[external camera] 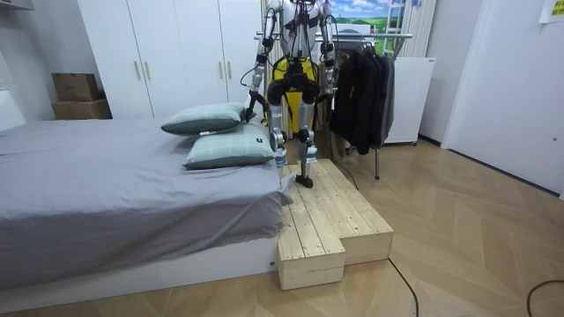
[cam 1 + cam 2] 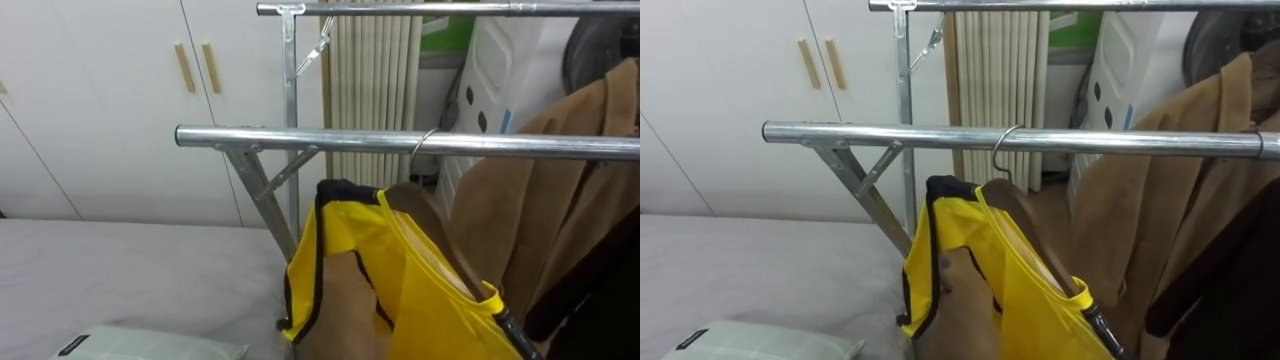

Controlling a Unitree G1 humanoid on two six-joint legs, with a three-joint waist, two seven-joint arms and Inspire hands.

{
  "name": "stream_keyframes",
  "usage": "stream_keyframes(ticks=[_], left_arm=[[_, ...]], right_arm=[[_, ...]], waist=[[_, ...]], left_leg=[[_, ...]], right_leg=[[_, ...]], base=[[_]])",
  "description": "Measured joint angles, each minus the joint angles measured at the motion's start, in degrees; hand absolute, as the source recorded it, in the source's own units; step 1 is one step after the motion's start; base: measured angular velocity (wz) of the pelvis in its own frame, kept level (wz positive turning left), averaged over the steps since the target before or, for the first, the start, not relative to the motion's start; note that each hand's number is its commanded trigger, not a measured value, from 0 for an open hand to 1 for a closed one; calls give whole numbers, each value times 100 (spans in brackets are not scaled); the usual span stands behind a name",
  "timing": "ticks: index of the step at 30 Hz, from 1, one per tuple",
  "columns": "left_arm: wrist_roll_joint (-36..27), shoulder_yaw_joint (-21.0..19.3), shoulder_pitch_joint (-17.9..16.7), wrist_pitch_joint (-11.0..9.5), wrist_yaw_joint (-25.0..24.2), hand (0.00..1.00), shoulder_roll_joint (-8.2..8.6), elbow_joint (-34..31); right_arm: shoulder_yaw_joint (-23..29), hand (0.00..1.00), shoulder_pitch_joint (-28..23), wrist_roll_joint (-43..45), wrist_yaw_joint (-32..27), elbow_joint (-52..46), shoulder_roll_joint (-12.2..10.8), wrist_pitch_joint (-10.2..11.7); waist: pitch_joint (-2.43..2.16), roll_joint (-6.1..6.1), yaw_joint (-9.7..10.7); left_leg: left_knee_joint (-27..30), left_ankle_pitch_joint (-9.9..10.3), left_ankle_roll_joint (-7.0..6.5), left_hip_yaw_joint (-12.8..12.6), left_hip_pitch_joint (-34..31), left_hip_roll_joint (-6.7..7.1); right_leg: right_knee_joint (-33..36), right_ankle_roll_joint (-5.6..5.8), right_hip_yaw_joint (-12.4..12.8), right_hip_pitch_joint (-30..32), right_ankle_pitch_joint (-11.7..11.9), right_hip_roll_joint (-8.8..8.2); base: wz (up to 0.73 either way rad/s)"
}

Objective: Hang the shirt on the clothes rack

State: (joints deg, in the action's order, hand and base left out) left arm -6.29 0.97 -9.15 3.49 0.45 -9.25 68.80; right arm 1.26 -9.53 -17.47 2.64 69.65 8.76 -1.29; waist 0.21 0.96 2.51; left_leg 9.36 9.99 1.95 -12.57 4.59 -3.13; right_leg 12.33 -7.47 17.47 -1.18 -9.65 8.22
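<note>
A yellow garment with black trim (image 2: 410, 290) hangs on a hanger whose metal hook (image 2: 424, 146) sits over the lower rail (image 2: 300, 138) of the clothes rack. The garment is tilted and hangs free. In the room view I stand on a wooden platform (image 1: 330, 220) facing the rack, with the yellow garment (image 1: 296, 67) in front of me. My left hand (image 1: 251, 107) hangs low at the room view's left, and my right hand (image 1: 332, 97) is lowered at its right. Both are too small to read.
Brown coats (image 2: 560, 200) hang further right on the rail, and dark clothes (image 1: 366, 97) fill the rack's end. A higher rail (image 2: 450, 8) runs above. The bed (image 2: 120, 270) with pillows (image 1: 227, 145) lies to my left. White wardrobe doors (image 2: 100, 80) stand behind.
</note>
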Motion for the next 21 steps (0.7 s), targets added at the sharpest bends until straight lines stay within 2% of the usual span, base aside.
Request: stream_keyframes(ticks=[5,11,19,21], left_arm=[[6,100,28,0,-13,0,-8,-1],[5,103,72,-9,-110,0,-10,-2],[3,94,73,-137,-103,0,-35,-5],[3,94,73,-149,-91,0,-42,-5]], right_arm=[[-4,0,18,-16,2,7,9,-2],[-5,0,37,-20,4,14,16,-2],[-5,0,54,-18,7,14,-18,0],[-6,0,53,-20,7,14,-26,0]], waist=[[-2,13,6],[20,31,7],[53,-33,2],[48,-53,5]], left_leg=[[0,0,0,3,15,-3],[0,0,0,15,16,-7],[0,0,0,26,12,-2],[0,0,0,26,12,-2]], right_leg=[[14,-6,-6,-1,4,3],[24,-7,-17,-1,0,6],[22,-4,-24,-1,-8,2],[24,-8,-29,-1,-12,2]], base=[[0],[0],[0],[0]])
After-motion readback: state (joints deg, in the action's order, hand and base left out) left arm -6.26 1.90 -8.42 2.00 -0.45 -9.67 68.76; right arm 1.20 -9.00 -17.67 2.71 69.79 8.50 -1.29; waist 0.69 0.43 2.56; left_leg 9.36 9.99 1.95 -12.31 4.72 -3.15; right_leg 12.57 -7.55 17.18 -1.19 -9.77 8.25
